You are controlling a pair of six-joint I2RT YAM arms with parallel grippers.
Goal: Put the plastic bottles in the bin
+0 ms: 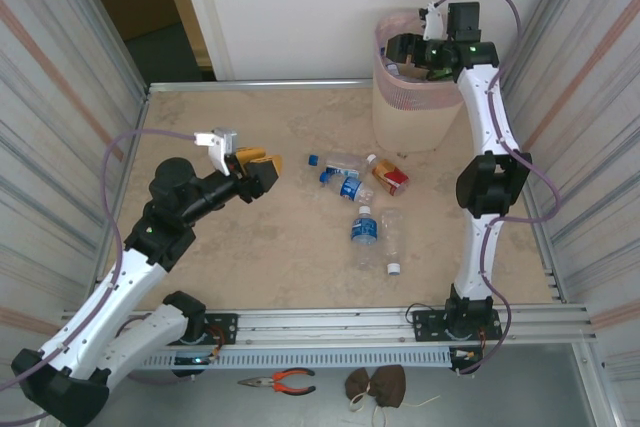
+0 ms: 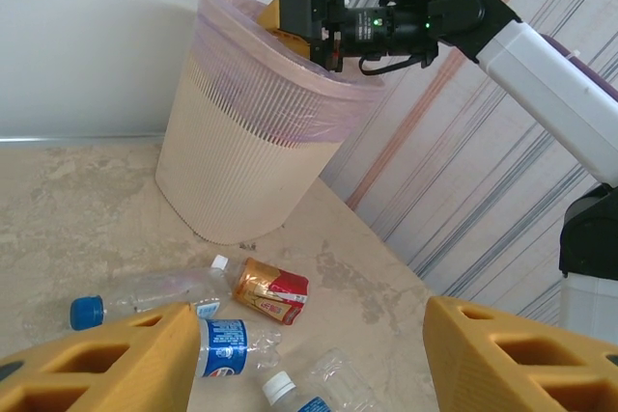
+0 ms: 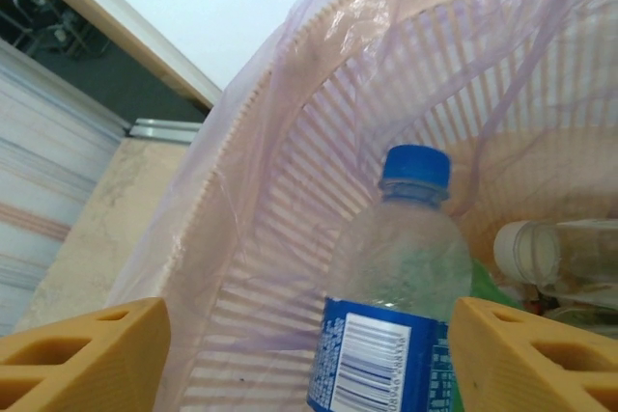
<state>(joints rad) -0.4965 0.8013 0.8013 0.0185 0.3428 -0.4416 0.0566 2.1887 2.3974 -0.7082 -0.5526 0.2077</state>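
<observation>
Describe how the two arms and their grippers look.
The left arm and right arm have white tapered links, bulky black joints and black bases. A lavender cable loops along each. The left gripper and right gripper have blocky orange-yellow fingers with rectangular cut-outs. Small green lights glow at the right wrist.

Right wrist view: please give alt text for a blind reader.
A clear plastic bottle with blue cap and blue label stands between the right gripper's wide-apart orange fingers, against the inner wall of the beige mesh bin lined with a pink bag.
</observation>
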